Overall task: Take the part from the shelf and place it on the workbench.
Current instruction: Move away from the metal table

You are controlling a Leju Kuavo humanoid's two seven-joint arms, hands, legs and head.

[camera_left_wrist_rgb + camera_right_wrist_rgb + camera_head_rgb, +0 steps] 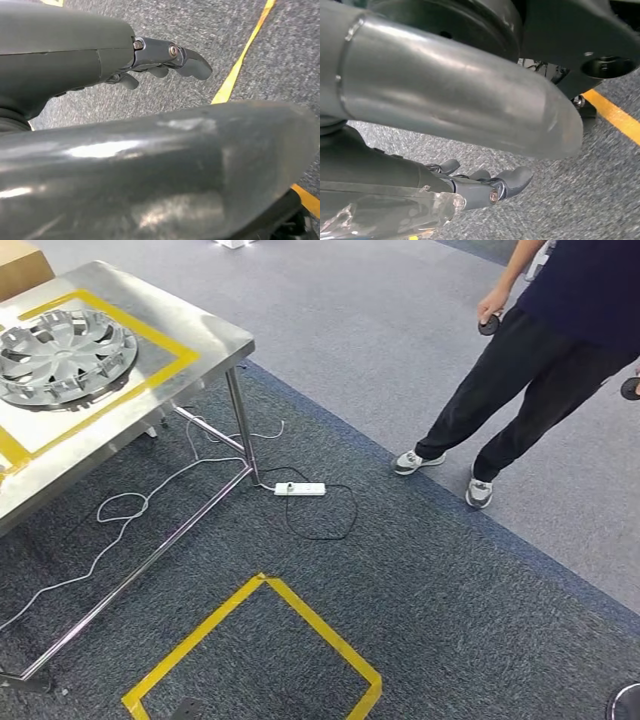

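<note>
— On the tabletop [204, 335], inside the yellow tape frame [162, 340] and well back from the near corner: silver wheel cover [64, 360], lying flat, touched by nothing.

— Step in hand, then?

— Hard to call. Looks like the placing is already done, if that wheel cover is the part meant. No shelf anywhere in the head view.

— And the hands?

— Left hand [166, 55] hanging over the grey carpet, fingers loosely apart, holding nothing. Right hand [490, 190] likewise: slack, spread, empty, low beside the body.

— Next move?

— Probably none beyond standing clear. If another part is wanted, calls for turning toward the shelf and minding the white power strip [300, 489] and loose cables by the table leg, plus the person [543, 370] stepping in at the right.

— Any writing, brand, label?

— Nothing readable. Plain yellow tape square [317, 626] on the floor, unmarked.
</note>
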